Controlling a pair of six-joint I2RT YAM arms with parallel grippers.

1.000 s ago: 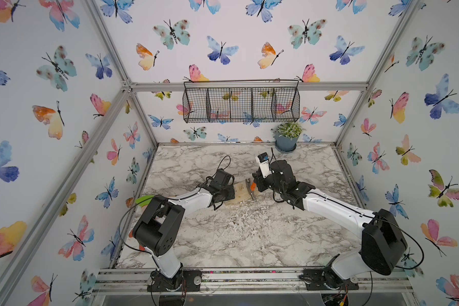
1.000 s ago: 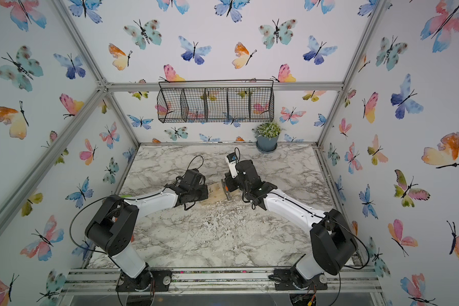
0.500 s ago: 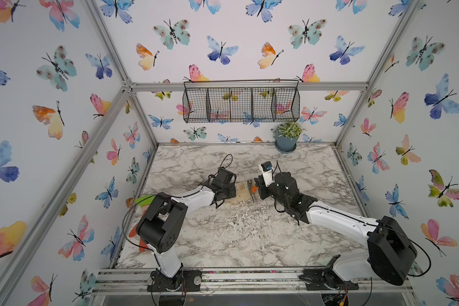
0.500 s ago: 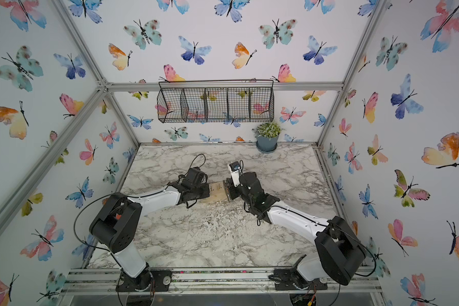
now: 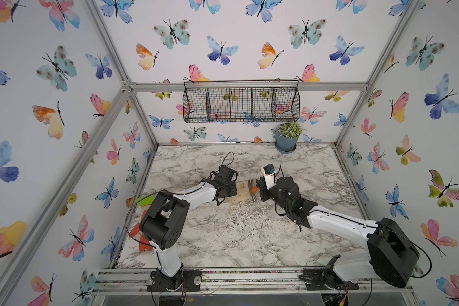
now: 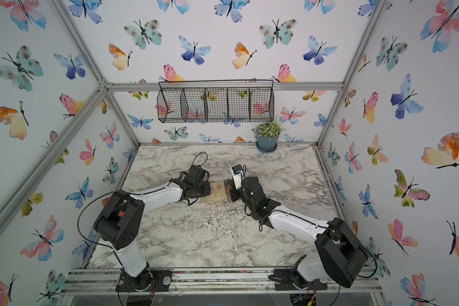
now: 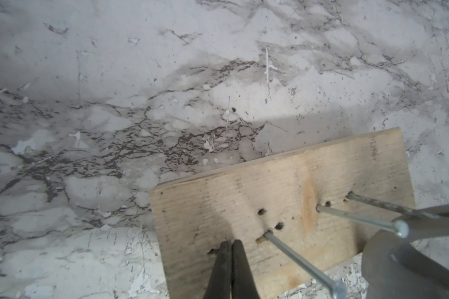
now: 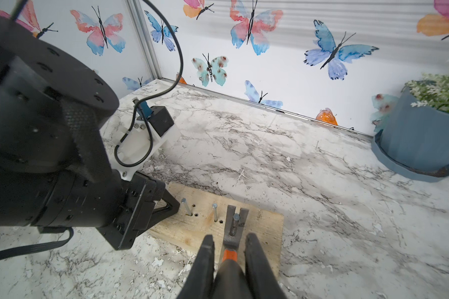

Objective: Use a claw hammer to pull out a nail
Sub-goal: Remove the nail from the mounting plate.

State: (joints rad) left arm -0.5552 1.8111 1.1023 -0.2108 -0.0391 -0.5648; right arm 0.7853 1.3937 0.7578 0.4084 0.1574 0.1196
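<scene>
A pale wooden board lies mid-table with three nails standing in it. My left gripper is shut and empty, its tips pressing on the board beside a nail. My right gripper is shut on the claw hammer's black handle, just behind the orange neck. The claw hammer rests head-down on the board, its forked claw straddling the nail closest to the board's right end. Two other nails stand between the claw and the left gripper.
A potted plant stands at the back right. A wire basket hangs on the back wall. A green and orange object lies at the table's left edge behind the left arm. White flakes litter the marble in front of the board.
The right arm has moved slightly toward the front, hammer still in its grip at the board. The left gripper and the board have stayed put.
</scene>
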